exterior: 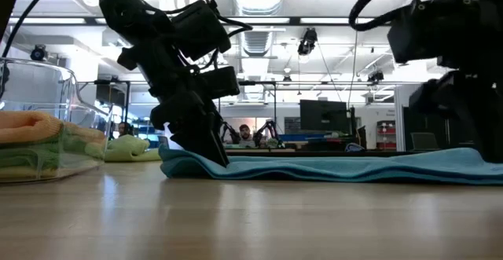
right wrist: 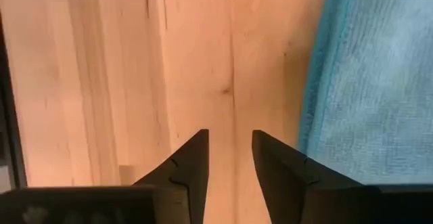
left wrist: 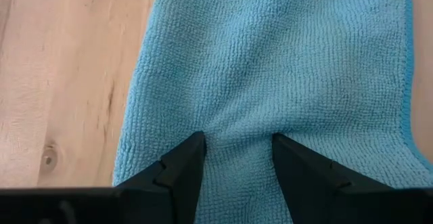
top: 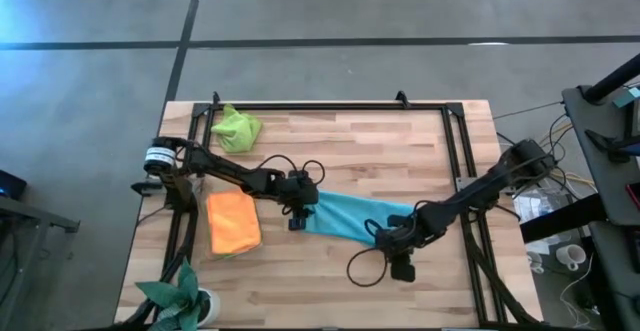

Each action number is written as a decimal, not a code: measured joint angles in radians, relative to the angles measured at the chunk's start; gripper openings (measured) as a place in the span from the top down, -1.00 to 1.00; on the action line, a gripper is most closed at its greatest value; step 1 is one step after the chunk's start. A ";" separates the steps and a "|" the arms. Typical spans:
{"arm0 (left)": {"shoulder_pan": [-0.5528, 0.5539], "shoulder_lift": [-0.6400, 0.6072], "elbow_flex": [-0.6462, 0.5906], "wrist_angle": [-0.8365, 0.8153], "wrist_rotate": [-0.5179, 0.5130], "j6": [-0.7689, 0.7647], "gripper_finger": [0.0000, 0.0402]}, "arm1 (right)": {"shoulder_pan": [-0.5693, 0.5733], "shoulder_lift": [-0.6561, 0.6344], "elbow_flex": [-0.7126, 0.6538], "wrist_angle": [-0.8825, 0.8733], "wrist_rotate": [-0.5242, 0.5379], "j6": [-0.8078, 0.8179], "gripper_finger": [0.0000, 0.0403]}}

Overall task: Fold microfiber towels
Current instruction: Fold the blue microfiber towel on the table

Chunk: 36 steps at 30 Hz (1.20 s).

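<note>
A light blue microfiber towel (top: 350, 217) lies stretched across the middle of the table. My left gripper (top: 298, 211) is part open on its left end, seen at the fingertips (left wrist: 237, 139) in the left wrist view. My right gripper (top: 402, 253) hovers open over bare wood by the towel's right end (right wrist: 365, 82), with nothing between its fingers. An orange towel (top: 233, 221) lies folded on top of a stack left of the blue one. A lime green towel (top: 237, 128) sits crumpled at the far left. My left gripper has its two fingers apart on the light blue towel (left wrist: 237, 126), just in from the towel's left end. The fingers slant down from above and from the left. One layer or several, I cannot tell. The towel lies flat on the table (exterior: 330, 168).
A green plant (top: 185, 293) stands at the near left corner. A black frame (top: 330, 104) runs along the table's far edge and both sides. The folded stack (exterior: 31, 146) sits close to the left arm. Bare wood lies along the near edge and far of the blue towel.
</note>
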 joint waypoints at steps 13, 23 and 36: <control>0.000 -0.018 0.000 0.001 0.004 -0.002 0.19 | 0.002 -0.032 -0.037 -0.309 0.168 0.179 0.49; 0.000 -0.020 0.000 -0.001 0.005 0.000 0.19 | 0.039 0.001 -0.015 0.084 -0.032 0.079 0.49; 0.000 -0.033 0.000 -0.004 0.009 0.002 0.19 | 0.018 0.009 -0.046 -0.146 0.158 0.065 0.49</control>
